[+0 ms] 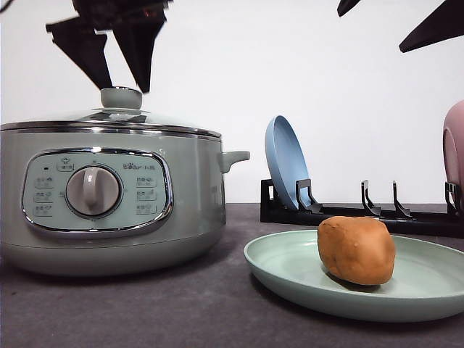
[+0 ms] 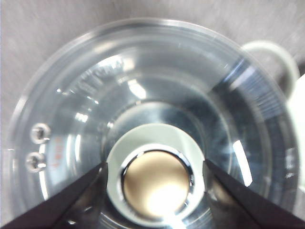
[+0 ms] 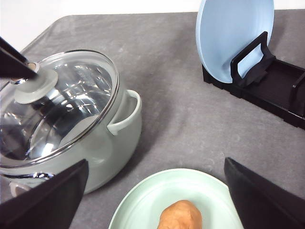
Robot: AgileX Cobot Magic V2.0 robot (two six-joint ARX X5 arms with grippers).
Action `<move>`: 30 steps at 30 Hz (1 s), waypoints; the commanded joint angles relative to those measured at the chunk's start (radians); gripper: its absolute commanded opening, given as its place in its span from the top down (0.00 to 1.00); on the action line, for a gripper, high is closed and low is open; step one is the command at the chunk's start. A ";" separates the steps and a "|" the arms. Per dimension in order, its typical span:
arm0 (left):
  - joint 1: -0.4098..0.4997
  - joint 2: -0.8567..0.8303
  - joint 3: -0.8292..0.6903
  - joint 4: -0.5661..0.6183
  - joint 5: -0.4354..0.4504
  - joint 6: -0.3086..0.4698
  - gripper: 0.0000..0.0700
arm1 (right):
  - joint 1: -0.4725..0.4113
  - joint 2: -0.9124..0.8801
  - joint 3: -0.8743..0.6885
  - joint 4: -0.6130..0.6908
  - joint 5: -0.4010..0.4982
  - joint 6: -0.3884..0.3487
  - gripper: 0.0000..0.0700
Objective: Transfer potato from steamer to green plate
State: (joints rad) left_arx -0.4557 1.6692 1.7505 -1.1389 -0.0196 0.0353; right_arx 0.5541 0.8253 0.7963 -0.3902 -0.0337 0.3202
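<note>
The orange-brown potato (image 1: 357, 249) lies on the pale green plate (image 1: 290, 272) at the front right; the right wrist view shows the potato (image 3: 180, 215) and the plate (image 3: 143, 202) too. At the left stands the sage-green steamer (image 1: 109, 210), with its glass lid (image 3: 62, 109) on. My left gripper (image 1: 126, 85) hangs open just above the lid's green knob (image 2: 155, 179), a finger on either side of it. High above the plate is my right gripper (image 1: 370, 32), open and holding nothing.
A black dish rack (image 1: 362, 214) stands behind the green plate, with a blue plate (image 1: 286, 163) upright at its left end. A pink plate (image 1: 454, 156) shows at the right edge. The steamer's side handle (image 3: 125, 117) sticks out toward the green plate.
</note>
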 commanded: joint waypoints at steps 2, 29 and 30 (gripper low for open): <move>-0.005 -0.048 0.029 0.009 0.002 -0.002 0.42 | 0.005 0.003 0.017 -0.004 -0.029 -0.013 0.17; -0.005 -0.355 0.029 -0.137 0.283 -0.002 0.45 | 0.006 0.003 0.017 -0.233 -0.422 -0.014 0.18; -0.005 -0.355 0.029 -0.138 0.283 -0.002 0.45 | 0.006 0.003 0.017 -0.235 -0.422 -0.014 0.19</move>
State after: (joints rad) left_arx -0.4557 1.3094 1.7512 -1.2835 0.2604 0.0349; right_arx 0.5545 0.8249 0.7963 -0.6273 -0.4526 0.3145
